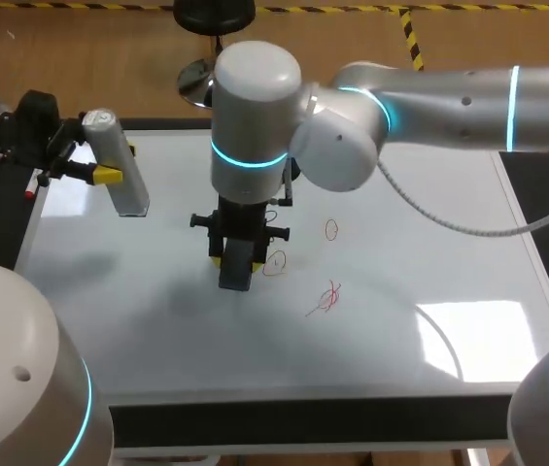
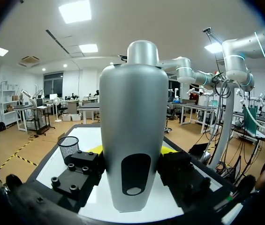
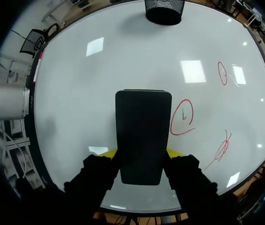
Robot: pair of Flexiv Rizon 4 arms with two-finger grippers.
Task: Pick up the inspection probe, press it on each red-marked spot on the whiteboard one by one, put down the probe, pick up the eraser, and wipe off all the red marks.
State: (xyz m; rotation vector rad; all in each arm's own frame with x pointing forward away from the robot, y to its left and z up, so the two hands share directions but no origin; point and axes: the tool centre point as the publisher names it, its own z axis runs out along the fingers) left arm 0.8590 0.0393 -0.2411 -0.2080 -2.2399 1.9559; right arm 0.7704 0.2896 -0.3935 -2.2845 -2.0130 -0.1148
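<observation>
- Our right arm enters from two o'clock, wrist down, its right gripper [image 1: 235, 260] clamping the eraser [image 1: 235, 279] at nine o'clock of a circled red mark [image 1: 276, 262].
- Our left gripper [image 1: 119, 162], at the whiteboard's [image 1: 429, 262] ten o'clock, clasps the inspection probe [image 1: 124, 180] nearly upright.

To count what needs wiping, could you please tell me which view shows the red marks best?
The right wrist view: the oval, circle and scribble show large beside the eraser. The head view shows them small; the left wrist view shows none.
</observation>
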